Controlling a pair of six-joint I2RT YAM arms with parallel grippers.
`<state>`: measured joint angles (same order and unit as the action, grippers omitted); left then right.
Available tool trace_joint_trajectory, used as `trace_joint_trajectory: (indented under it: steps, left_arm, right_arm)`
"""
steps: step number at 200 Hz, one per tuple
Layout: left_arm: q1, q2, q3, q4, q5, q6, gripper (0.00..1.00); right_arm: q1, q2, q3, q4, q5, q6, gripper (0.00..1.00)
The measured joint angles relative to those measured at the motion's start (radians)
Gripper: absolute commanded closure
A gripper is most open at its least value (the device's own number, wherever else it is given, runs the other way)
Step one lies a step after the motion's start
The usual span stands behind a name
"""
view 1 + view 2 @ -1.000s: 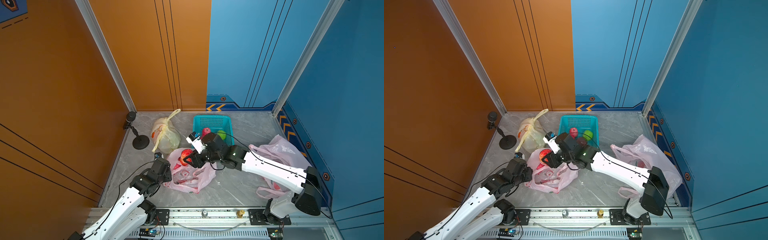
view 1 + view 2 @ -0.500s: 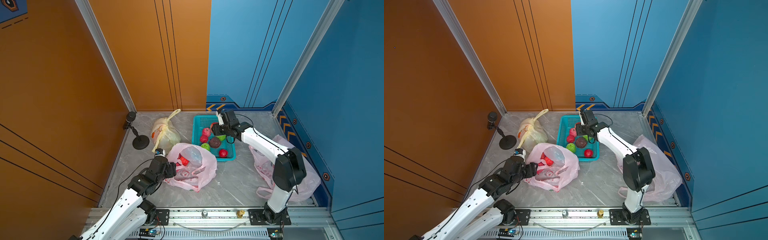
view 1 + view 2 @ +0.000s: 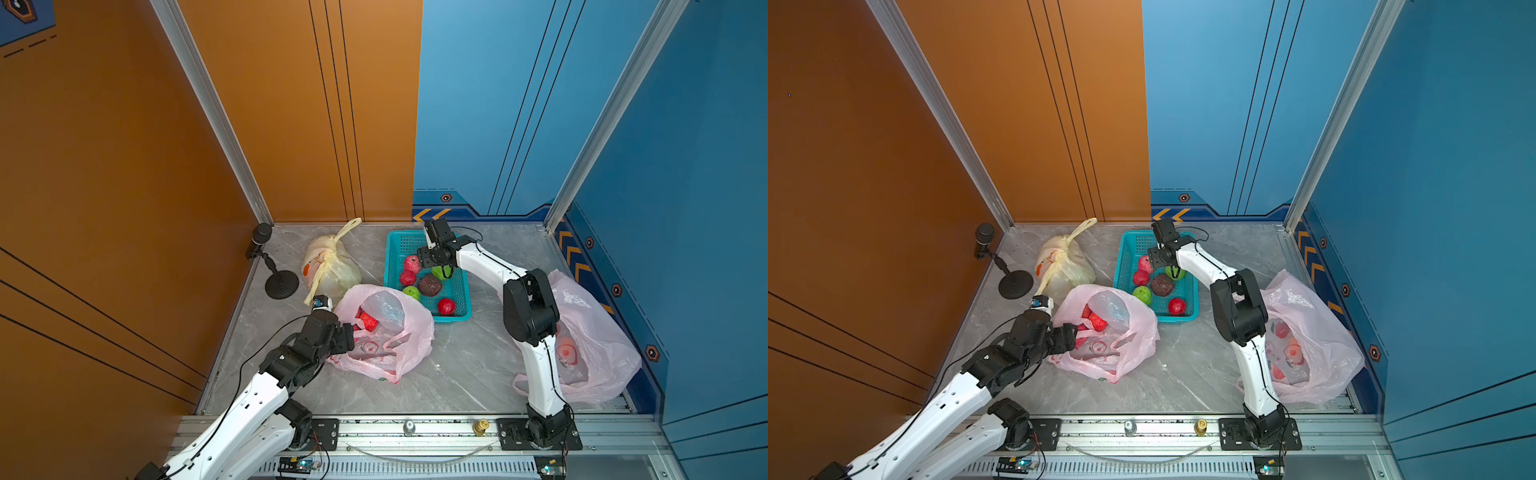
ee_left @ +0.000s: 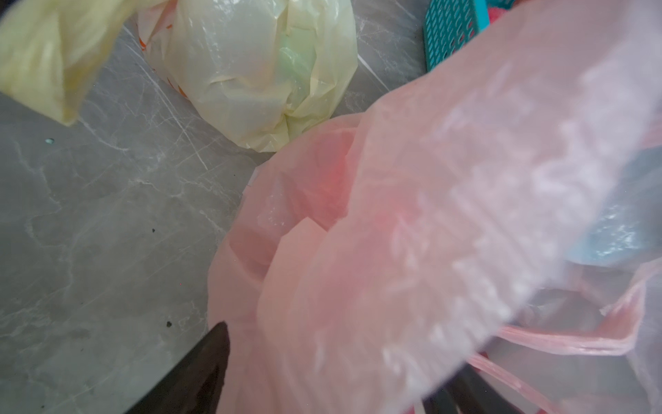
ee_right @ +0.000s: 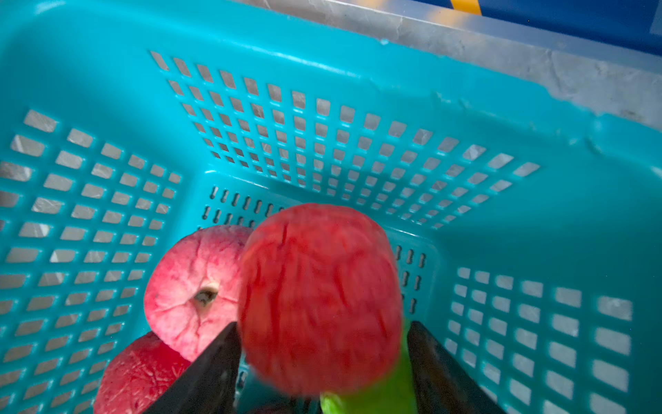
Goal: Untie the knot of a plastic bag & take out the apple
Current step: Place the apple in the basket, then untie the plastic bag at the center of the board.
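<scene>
The apple (image 5: 318,301) I'm after is deep red, streaked with darker lines and wrinkled in the skin, though blur smears it in the right wrist view. It sits inside the basket (image 5: 358,82), low between the fingers (image 5: 215,369) of the right gripper (image 5: 322,324). The jaws stand wider than the fruit: a strip of green apple (image 5: 376,398) shows between it and one finger, so I read that claw as spread, not pinching.

Beside it in the basket lie a pale pink apple (image 5: 193,294), dimple up, and a second red apple (image 5: 139,372).

Just beside the basket's near corner, toward the arm bases, the pink bag (image 3: 419,332) lies slumped with its mouth gaping, untied. It is thin, see-through film with red lumps (image 3: 368,321) inside.

The left gripper (image 3: 352,330) is at the bag's rim on the side away from the basket. Its jaws are wide and the film lies loose between them.

Left of the basket sits a yellow bag (image 3: 332,266), knotted.
</scene>
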<state>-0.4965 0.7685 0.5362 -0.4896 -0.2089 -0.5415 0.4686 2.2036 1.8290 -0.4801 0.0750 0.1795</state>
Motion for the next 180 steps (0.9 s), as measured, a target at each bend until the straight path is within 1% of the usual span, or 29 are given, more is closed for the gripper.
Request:
trace_joint_trajectory:
  steps: [15,25,32,53,66,73,89,112,125,138,159,180]
  left_arm:
    - [0.006,0.031,0.0,0.02,0.0,0.012,0.21]
    - [0.013,0.049,0.0,0.035,0.0,0.021,0.28]
    - [0.019,0.061,0.0,0.047,0.0,0.023,0.37]
    - [0.032,0.081,0.0,0.076,0.006,0.034,0.7]
    - [0.032,0.08,0.0,0.084,0.009,0.05,0.85]
    - [0.032,0.08,0.002,0.085,0.011,0.058,0.9]
    - [0.032,0.08,0.013,0.082,0.019,0.096,0.96]
    - [0.021,0.077,0.066,0.082,0.027,0.137,0.98]
    - [-0.002,0.077,0.107,0.083,0.028,0.164,0.99]
    - [-0.044,0.089,0.152,0.083,0.027,0.188,1.0]
    - [-0.138,0.152,0.235,0.084,0.017,0.232,1.0]
    - [-0.252,0.254,0.334,0.086,0.005,0.275,1.0]
  right_arm:
    - [-0.005,0.0,0.0,0.0,-0.016,0.0,0.21]
    - [-0.01,-0.003,0.0,0.0,-0.03,0.0,0.2]
    - [-0.014,-0.005,-0.002,0.0,-0.042,0.0,0.18]
    - [-0.032,-0.052,-0.057,0.013,-0.082,0.004,0.18]
    - [-0.041,-0.127,-0.135,0.025,-0.117,0.012,0.18]
    - [-0.045,-0.179,-0.181,0.031,-0.144,0.02,0.18]
    - [-0.05,-0.306,-0.276,0.038,-0.227,0.038,0.19]
    - [-0.043,-0.542,-0.447,0.061,-0.405,0.074,0.19]
    - [-0.027,-0.683,-0.553,0.069,-0.508,0.098,0.2]
    - [0.009,-0.797,-0.635,0.069,-0.587,0.119,0.2]
    - [0.107,-0.898,-0.713,0.071,-0.661,0.152,0.21]
    - [0.205,-0.905,-0.745,0.077,-0.686,0.183,0.22]
